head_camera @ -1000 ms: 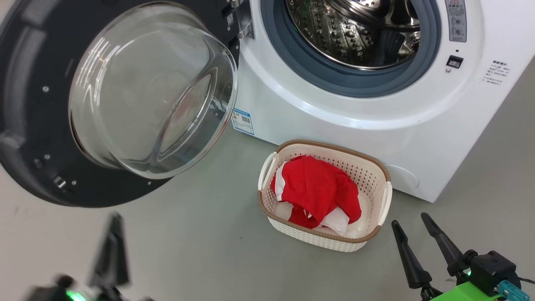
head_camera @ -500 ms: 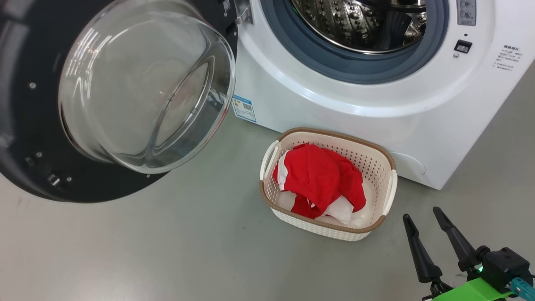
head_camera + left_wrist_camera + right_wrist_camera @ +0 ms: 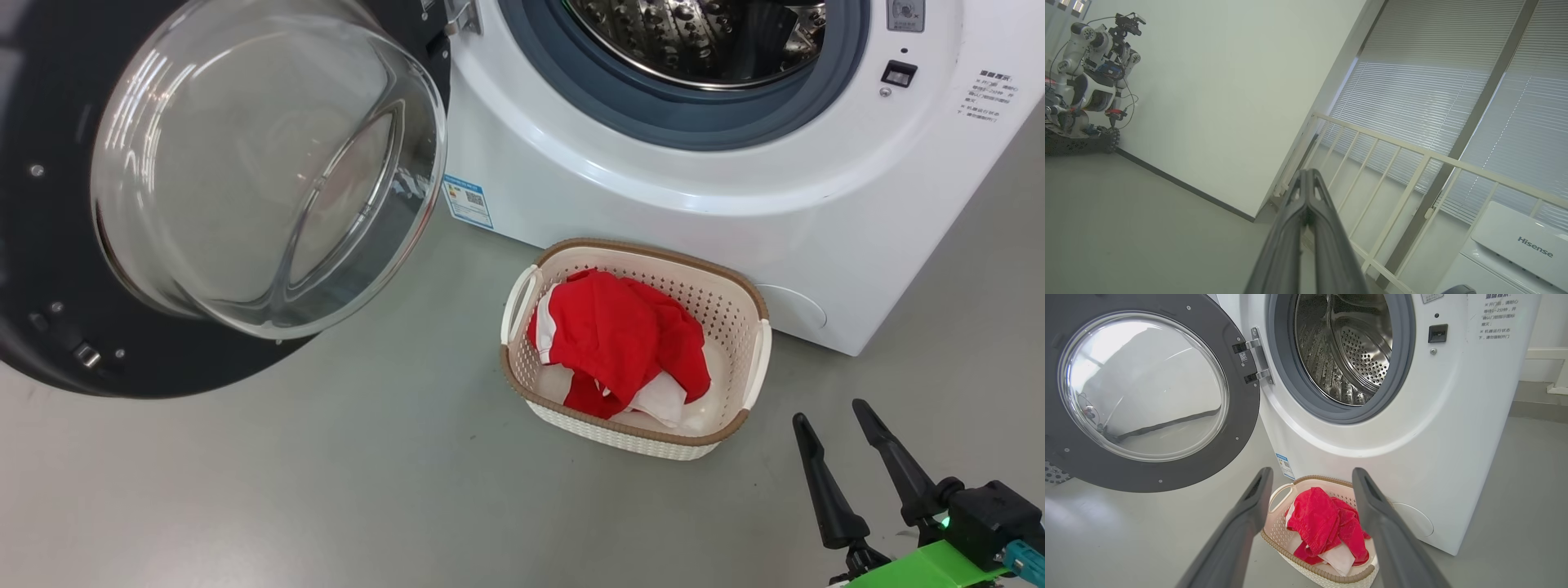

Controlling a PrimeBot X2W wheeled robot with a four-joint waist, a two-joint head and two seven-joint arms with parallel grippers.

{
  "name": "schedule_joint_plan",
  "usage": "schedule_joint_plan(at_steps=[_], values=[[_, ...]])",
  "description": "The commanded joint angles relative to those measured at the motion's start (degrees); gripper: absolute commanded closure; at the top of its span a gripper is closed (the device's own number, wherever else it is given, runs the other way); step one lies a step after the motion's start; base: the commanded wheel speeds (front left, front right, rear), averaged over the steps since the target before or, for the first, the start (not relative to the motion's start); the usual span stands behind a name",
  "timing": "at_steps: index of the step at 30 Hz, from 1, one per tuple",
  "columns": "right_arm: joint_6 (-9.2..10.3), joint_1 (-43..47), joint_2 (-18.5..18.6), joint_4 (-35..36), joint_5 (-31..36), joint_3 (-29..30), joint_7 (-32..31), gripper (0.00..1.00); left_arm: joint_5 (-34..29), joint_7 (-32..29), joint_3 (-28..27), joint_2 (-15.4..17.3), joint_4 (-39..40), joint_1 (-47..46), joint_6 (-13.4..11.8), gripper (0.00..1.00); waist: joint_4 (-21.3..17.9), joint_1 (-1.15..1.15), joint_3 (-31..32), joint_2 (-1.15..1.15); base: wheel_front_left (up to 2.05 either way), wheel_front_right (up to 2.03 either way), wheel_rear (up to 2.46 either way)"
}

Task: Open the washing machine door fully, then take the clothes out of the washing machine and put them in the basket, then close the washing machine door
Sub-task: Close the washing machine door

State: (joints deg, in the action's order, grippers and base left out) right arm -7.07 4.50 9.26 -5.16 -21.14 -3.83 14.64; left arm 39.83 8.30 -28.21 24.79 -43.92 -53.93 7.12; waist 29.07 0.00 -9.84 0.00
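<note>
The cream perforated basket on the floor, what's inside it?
Bright red fabric clothes with white panels lie bunched inside the cream perforated plastic basket; anything beneath them is covered.

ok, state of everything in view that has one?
door, swung wide open
drum, no clothes in the part that shows
basket, upright on the floor by the washer
clothes, heaped in the basket
left gripper, shut, empty
right gripper, open, empty
</note>
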Motion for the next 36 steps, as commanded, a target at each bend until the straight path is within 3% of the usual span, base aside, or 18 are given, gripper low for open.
schedule_joint_plan(at_steps=[1,8,16,27,36], values=[[-0.42,-0.58,1.04,1.52,0.28,-1.07,0.36,0.00,0.34,-1.45,-0.14,4.14,-0.38,-0.97,0.35,1.00,-0.06,0.00,-0.04,0.00,0.00,0.00,0.00],[-0.42,-0.46,1.61,1.58,0.54,-1.30,0.36,0.00,5.57,-15.74,4.64,5.46,-12.16,-3.08,0.36,1.00,-0.42,0.00,-0.37,0.00,0.00,0.00,0.00],[-0.42,-0.28,1.81,1.38,0.94,-1.84,0.36,0.00,9.29,-25.27,11.27,6.07,-13.44,-1.10,0.36,1.00,-0.93,0.00,-0.06,0.00,0.00,0.00,0.00],[-0.42,-0.37,1.54,1.43,1.23,-1.87,0.36,0.00,16.99,-33.30,17.92,6.73,-8.89,2.75,0.36,1.00,-1.93,0.00,0.08,0.00,0.00,0.00,0.00],[-0.42,-0.37,0.70,1.38,1.42,-1.46,0.36,0.00,26.23,-38.18,24.76,8.67,4.23,9.62,0.36,1.00,-2.55,0.00,0.75,0.00,0.00,0.00,0.00]])
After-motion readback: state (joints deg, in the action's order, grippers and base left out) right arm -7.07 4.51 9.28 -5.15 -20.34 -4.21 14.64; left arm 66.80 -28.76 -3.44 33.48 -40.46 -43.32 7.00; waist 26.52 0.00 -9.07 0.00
